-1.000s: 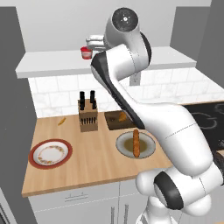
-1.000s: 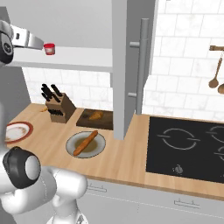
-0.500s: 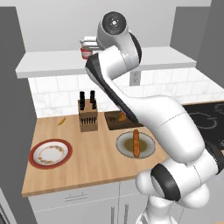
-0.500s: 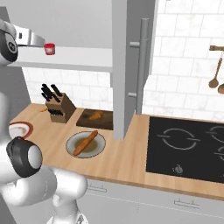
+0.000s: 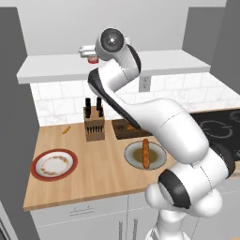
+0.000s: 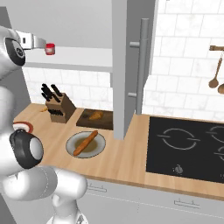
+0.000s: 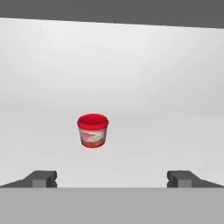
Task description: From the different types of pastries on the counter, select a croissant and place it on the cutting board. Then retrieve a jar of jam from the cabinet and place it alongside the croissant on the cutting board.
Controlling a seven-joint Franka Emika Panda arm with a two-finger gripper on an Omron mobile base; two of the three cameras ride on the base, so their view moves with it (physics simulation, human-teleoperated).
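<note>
The jar of jam (image 7: 92, 130), small and red with a pale band, stands on the white cabinet shelf (image 5: 164, 63). My gripper (image 7: 112, 178) is open, and the jar is ahead of the fingertips (image 7: 43, 178), slightly left of centre and apart from them. From the right base view, the gripper (image 6: 43, 43) hovers just left of the jar (image 6: 50, 49). In the left base view the gripper (image 5: 89, 50) is just above the jar (image 5: 93, 59). The croissant (image 6: 96, 115) lies on the dark cutting board (image 6: 85, 123) on the counter (image 6: 127, 157).
A baguette-like stick (image 5: 146, 153) lies on a grey plate (image 5: 133, 159). A knife block (image 5: 93, 124) stands behind it, and a red-rimmed plate (image 5: 54, 164) sits at the left. A black cooktop (image 6: 188, 148) and a grey vertical panel (image 6: 124, 65) are to the right.
The arm's upper links have swung left in the left base view. The gripper stays open at the shelf, close to the jar, which has not moved.
</note>
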